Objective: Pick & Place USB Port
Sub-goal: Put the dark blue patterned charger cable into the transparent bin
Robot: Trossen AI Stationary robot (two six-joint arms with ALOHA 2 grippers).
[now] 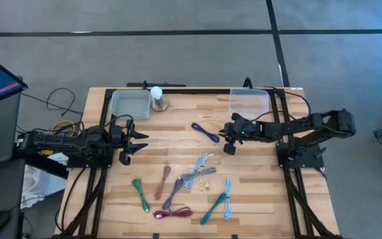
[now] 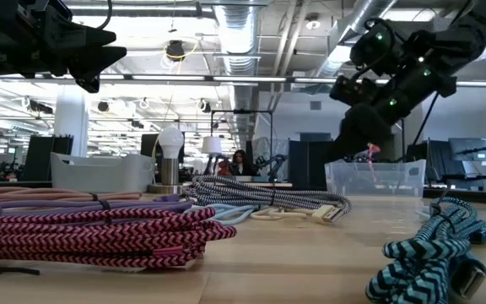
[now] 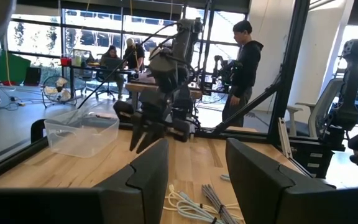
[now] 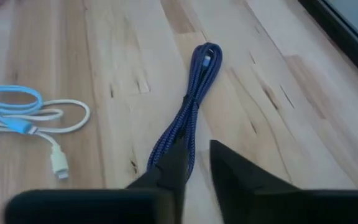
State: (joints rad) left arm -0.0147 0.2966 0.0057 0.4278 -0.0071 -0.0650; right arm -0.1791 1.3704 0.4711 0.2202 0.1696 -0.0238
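Observation:
A bundled blue-purple USB cable (image 1: 205, 131) lies flat on the wooden table right of centre; in the right wrist view the cable (image 4: 191, 106) stretches away from the fingers. My right gripper (image 1: 229, 145) hovers just right of its near end, tilted down, open by a narrow gap (image 4: 199, 165) with only bare wood in it. The cable's near end runs out of sight behind one finger (image 4: 169, 168). My left gripper (image 1: 132, 141) waits at the table's left side, open and empty, its fingers (image 3: 148, 174) roughly level.
Two clear bins stand at the far edge, one on the left (image 1: 130, 103) and one on the right (image 1: 249, 101), with a light bulb on a base (image 1: 157, 98) between them. Several bundled cables (image 1: 184, 189) lie near the front centre. People stand beyond the table.

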